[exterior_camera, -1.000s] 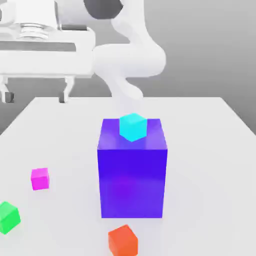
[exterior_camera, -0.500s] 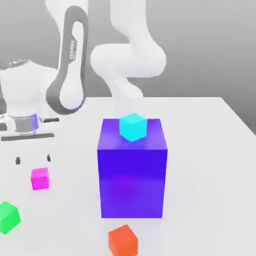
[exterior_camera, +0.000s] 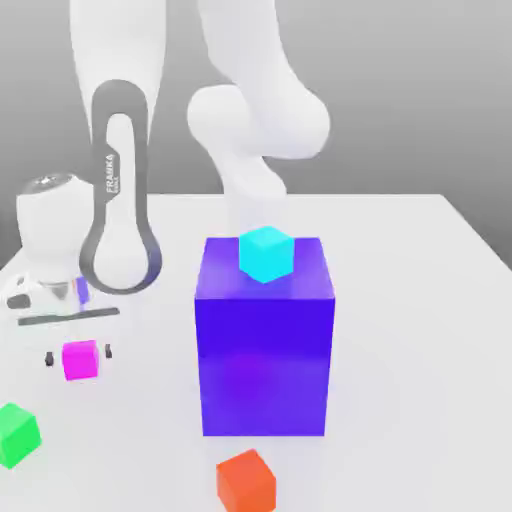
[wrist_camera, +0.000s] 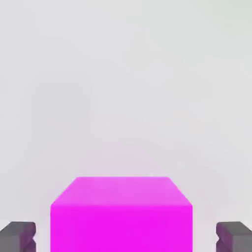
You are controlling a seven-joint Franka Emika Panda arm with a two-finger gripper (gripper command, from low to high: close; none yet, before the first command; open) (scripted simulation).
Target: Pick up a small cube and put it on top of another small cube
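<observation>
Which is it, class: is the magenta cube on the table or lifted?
On the table: the magenta cube rests on the white table, jaws either side.

So your arm is the classic glossy white Panda look: fat rounded links with bulgy, smooth joints. One link has a dark grey oval band running round its side with "FRANKA" printed in white lettering along it. Down at the wrist you've got a white domed cap with a greyish top, and under it a flat pale flange with a bluish-purple spot. The tool ends in two stubby dark grey fingertips, blocky and notched on the inner edge.
</observation>
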